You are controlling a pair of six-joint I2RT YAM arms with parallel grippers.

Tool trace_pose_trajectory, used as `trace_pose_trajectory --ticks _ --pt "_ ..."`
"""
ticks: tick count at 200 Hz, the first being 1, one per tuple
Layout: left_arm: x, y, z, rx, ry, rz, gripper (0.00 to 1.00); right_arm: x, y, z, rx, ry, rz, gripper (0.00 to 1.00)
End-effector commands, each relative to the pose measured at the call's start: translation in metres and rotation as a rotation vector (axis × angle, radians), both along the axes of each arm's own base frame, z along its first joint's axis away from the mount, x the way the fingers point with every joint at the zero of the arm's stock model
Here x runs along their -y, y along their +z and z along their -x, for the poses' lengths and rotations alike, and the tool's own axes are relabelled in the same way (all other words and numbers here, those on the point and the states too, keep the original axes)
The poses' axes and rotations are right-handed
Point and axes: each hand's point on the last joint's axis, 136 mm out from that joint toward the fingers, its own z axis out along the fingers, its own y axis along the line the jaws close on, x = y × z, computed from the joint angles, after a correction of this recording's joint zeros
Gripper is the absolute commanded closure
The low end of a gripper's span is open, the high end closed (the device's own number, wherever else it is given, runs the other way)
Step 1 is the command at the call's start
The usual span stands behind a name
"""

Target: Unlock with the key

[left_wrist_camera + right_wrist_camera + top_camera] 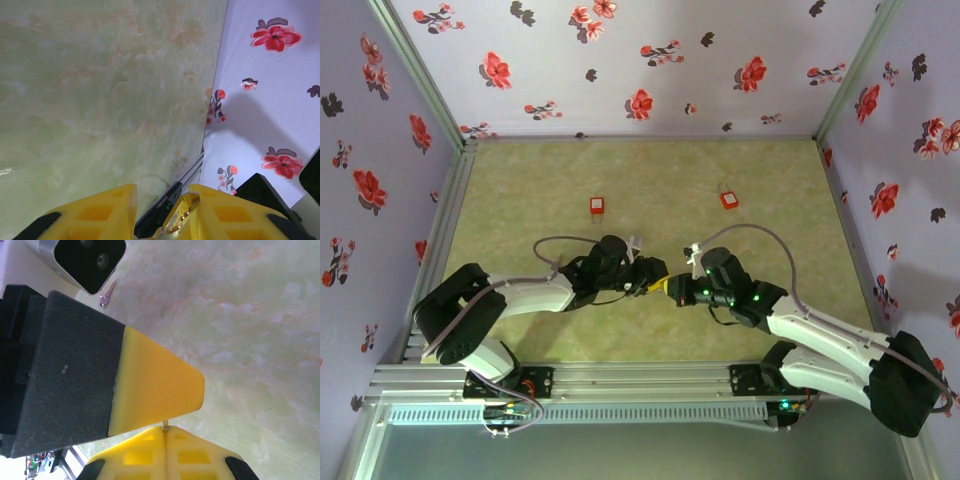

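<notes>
Key [181,216]: a small metal blade, looking brass-yellow in the left wrist view and showing as a thin pale edge [165,425] in the right wrist view. It is hanging above the near middle of the table, between the tips of the 2 grippers.
Right gripper [165,433]: its 2 yellow fingers are pressing flat together and pinching the key, whose edge is poking out of the seam between them.
Left gripper [162,190]: its jaws are standing narrowly apart around the key. 1 finger [225,210] is touching the blade and the other [100,212] is sitting just clear of it.
Arms: in the top view both are bending inward, the left gripper [653,281] and the right gripper [676,290] facing each other tip to tip.
Padlocks [597,206]: 2 red ones are lying farther out on the table, this 1 left of centre and the other [729,200] right of centre, well apart from each other and from the grippers.
Table [520,210]: a green-beige marbled surface.
Walls [620,60]: pale panels printed with red flowers are standing around the table.
</notes>
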Motion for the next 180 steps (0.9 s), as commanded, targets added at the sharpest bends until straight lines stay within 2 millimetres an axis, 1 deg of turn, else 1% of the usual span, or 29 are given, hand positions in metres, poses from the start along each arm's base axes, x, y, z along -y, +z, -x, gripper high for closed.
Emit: trace_pose_trajectory --ticks 1,32,53,101,127,168,180 --pt "0.004 0.012 0.0 0.049 -0.031 0.002 0.69 -0.012 0.009 0.006 -0.013 0.055 -0.081 1.0" --pt "-0.001 0.007 -0.002 0.059 -0.029 -0.025 0.69 -0.013 0.005 0.015 -0.036 0.091 -0.094 1.0" --pt "-0.003 0.008 -0.004 0.077 -0.035 -0.047 0.69 -0.016 0.004 0.02 -0.056 0.114 -0.11 1.0" --pt "-0.007 0.009 -0.008 0.114 -0.046 -0.092 0.69 -0.016 -0.001 0.023 -0.076 0.12 -0.117 1.0" --pt "-0.008 0.01 -0.008 0.123 -0.049 -0.1 0.74 -0.014 -0.007 0.024 -0.084 0.113 -0.107 1.0" --pt "-0.012 0.004 -0.005 0.119 -0.057 -0.123 0.88 -0.015 -0.01 0.022 -0.088 0.108 -0.101 1.0" --pt "-0.012 0.002 -0.003 0.117 -0.059 -0.128 0.9 -0.016 -0.01 0.021 -0.09 0.108 -0.101 1.0"
